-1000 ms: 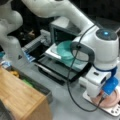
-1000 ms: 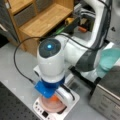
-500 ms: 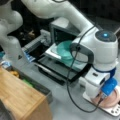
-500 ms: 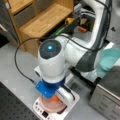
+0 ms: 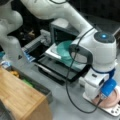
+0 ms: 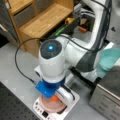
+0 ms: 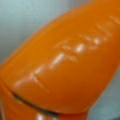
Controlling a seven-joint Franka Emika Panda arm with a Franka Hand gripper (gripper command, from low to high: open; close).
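Observation:
My gripper (image 6: 59, 96) hangs straight down from the white wrist with its blue mount (image 6: 47, 90), low over a pink plate (image 6: 51, 107). The plate rests on a white scale (image 6: 41, 113). An orange object (image 6: 53, 98) lies on the plate right under the gripper. It fills the wrist view as a smooth orange body (image 7: 67, 65) with short creases. The fingers are hidden behind the wrist in both front views. In a front view the same plate (image 5: 113, 99) and scale (image 5: 113, 111) sit at the bottom right, below the wrist.
A wooden shelf unit (image 6: 42, 22) stands at a front view's top left and shows as a wooden block (image 5: 20, 100) at a front view's bottom left. A black tray (image 5: 57, 70) holds a teal bowl (image 5: 65, 50). A grey metal box (image 6: 106, 98) sits beside the scale. A black cable (image 5: 68, 85) loops off the arm.

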